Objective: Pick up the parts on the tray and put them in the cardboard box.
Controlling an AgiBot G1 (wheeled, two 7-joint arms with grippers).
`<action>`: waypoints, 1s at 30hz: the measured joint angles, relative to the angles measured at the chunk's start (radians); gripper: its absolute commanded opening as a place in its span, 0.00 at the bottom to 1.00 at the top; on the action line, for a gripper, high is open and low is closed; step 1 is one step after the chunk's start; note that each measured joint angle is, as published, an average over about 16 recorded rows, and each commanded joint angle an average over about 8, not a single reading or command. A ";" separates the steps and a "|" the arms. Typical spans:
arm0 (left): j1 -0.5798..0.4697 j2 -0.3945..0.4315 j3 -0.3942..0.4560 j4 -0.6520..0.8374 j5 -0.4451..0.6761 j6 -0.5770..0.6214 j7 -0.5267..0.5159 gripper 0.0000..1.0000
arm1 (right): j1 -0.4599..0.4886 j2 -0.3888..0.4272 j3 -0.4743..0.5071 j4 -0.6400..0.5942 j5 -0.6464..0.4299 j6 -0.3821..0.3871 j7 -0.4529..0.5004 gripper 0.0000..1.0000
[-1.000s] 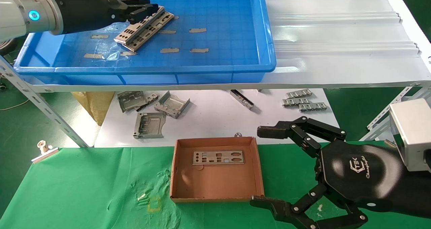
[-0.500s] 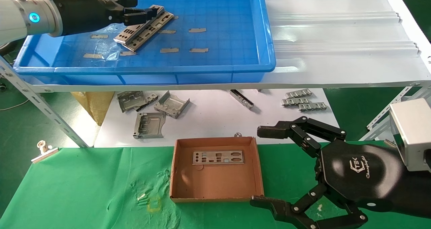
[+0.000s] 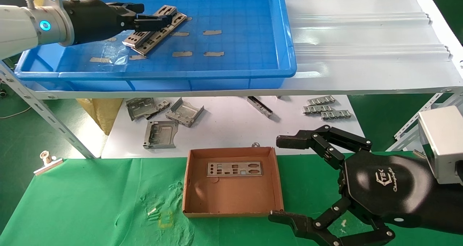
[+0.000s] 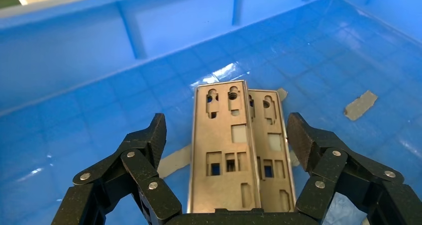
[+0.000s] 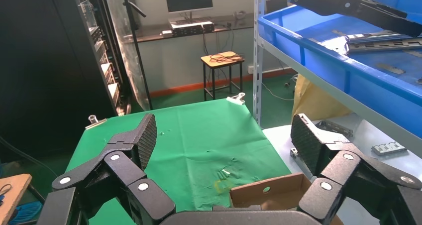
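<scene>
The left gripper hangs spread wide over the parts, jaws on either side of the 2 stacked plates and clear of both — nothing is pinched. A second ago its fingertips lay on the stack's far end; it has since moved slightly lower and the top plate looks unmoved, so the grasp seems to be under way again. The plates lie on the tray floor. 1 plate already sits in the cardboard box. The right gripper waits, spread, beside the box.
</scene>
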 measured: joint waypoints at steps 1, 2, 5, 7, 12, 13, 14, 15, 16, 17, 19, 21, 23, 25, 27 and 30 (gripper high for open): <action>0.002 0.001 -0.001 0.001 -0.002 -0.002 -0.004 0.00 | 0.000 0.000 0.000 0.000 0.000 0.000 0.000 1.00; 0.003 0.002 -0.002 0.001 -0.003 -0.004 -0.008 0.00 | 0.000 0.000 0.000 0.000 0.000 0.000 0.000 1.00; 0.008 0.004 -0.005 0.002 -0.008 -0.011 -0.018 0.00 | 0.000 0.000 0.000 0.000 0.000 0.000 0.000 1.00; 0.011 0.005 -0.007 0.002 -0.010 -0.014 -0.024 0.00 | 0.000 0.000 0.000 0.000 0.000 0.000 0.000 1.00; 0.017 0.005 -0.008 -0.001 -0.012 -0.020 -0.034 0.00 | 0.000 0.000 0.000 0.000 0.000 0.000 0.000 1.00; 0.018 0.006 -0.008 -0.002 -0.012 -0.021 -0.035 0.00 | 0.000 0.000 0.000 0.000 0.000 0.000 0.000 1.00; 0.019 0.006 -0.008 -0.002 -0.012 -0.021 -0.036 0.00 | 0.000 0.000 0.000 0.000 0.000 0.000 0.000 1.00; 0.020 0.006 -0.008 -0.003 -0.012 -0.022 -0.037 0.00 | 0.000 0.000 0.000 0.000 0.000 0.000 0.000 1.00; 0.020 0.006 -0.008 -0.004 -0.012 -0.022 -0.038 0.00 | 0.000 0.000 0.000 0.000 0.000 0.000 0.000 1.00; 0.021 0.005 -0.008 -0.005 -0.012 -0.021 -0.039 0.00 | 0.000 0.000 0.000 0.000 0.000 0.000 0.000 1.00; 0.022 0.005 -0.008 -0.007 -0.011 -0.020 -0.041 0.00 | 0.000 0.000 0.000 0.000 0.000 0.000 0.000 1.00; 0.023 0.005 -0.007 -0.009 -0.010 -0.019 -0.042 0.00 | 0.000 0.000 0.000 0.000 0.000 0.000 0.000 1.00; 0.024 0.004 -0.006 -0.010 -0.010 -0.017 -0.042 0.00 | 0.000 0.000 0.000 0.000 0.000 0.000 0.000 1.00; 0.025 0.003 -0.006 -0.012 -0.009 -0.016 -0.042 0.00 | 0.000 0.000 0.000 0.000 0.000 0.000 0.000 1.00; 0.025 0.002 -0.006 -0.014 -0.008 -0.014 -0.042 0.00 | 0.000 0.000 0.000 0.000 0.000 0.000 0.000 1.00; 0.024 0.000 -0.005 -0.017 -0.008 -0.012 -0.040 0.00 | 0.000 0.000 0.000 0.000 0.000 0.000 0.000 1.00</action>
